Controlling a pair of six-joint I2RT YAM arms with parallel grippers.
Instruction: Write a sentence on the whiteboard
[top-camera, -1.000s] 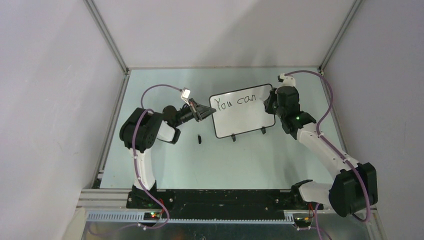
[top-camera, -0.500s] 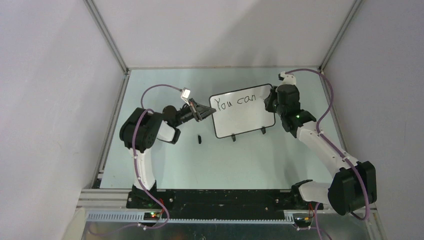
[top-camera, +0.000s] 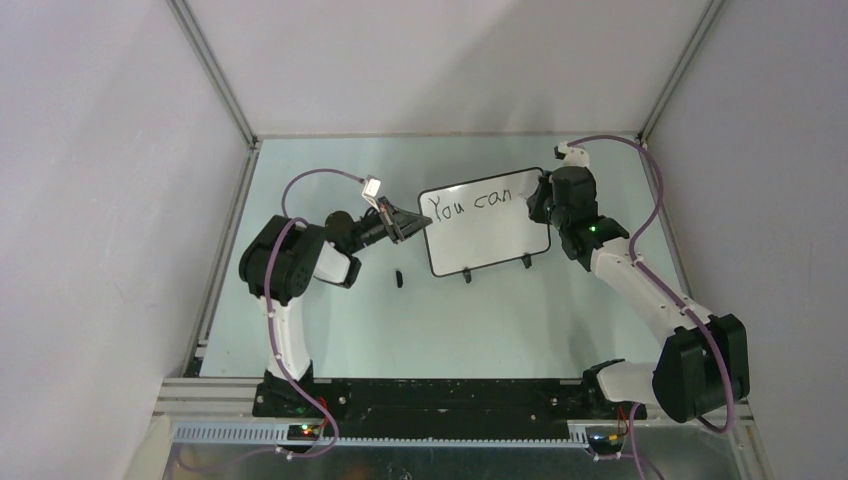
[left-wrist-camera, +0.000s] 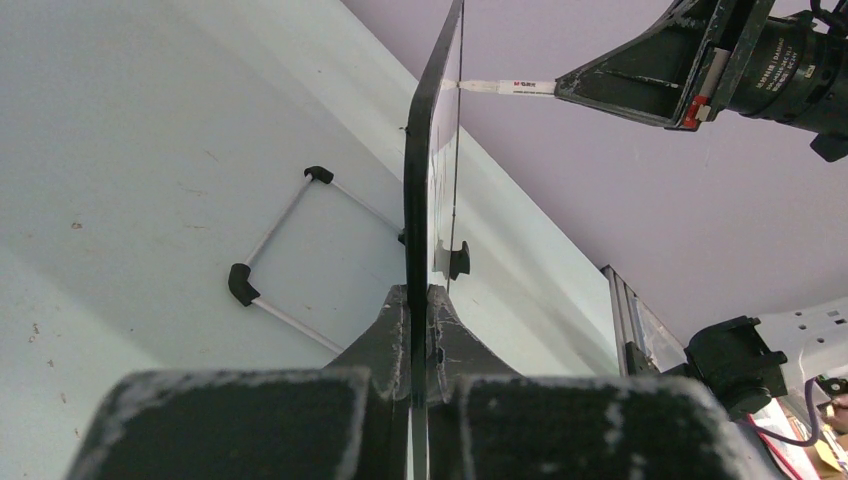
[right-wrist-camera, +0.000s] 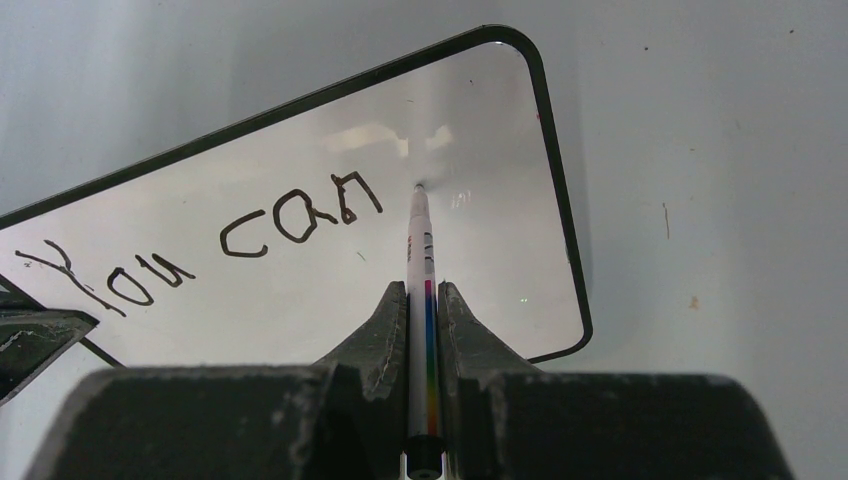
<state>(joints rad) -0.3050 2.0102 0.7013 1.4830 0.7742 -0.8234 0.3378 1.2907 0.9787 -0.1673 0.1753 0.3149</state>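
The whiteboard (top-camera: 490, 230) stands upright at mid-table, white with a thin black frame and two feet. My left gripper (top-camera: 417, 224) is shut on its left edge; the left wrist view has the board (left-wrist-camera: 418, 200) edge-on between the fingers (left-wrist-camera: 385, 340). On it reads the sentence "You can" (right-wrist-camera: 200, 250) in black, also seen from above as the sentence (top-camera: 470, 204). My right gripper (right-wrist-camera: 424, 295) is shut on a white marker (right-wrist-camera: 421, 250) with a rainbow stripe. Its tip touches the board just right of the "n". From above, the right gripper (top-camera: 541, 198) sits at the board's top right corner.
A small black cap-like object (top-camera: 398, 277) lies on the table left of the board's feet. Behind the board, a thin wire stand (left-wrist-camera: 285, 240) rests on the table. Enclosure walls and metal rails (top-camera: 222, 250) border the pale green table.
The right arm has barely moved, keeping the marker tip at the board near the end of "can". The left arm and board have not moved.
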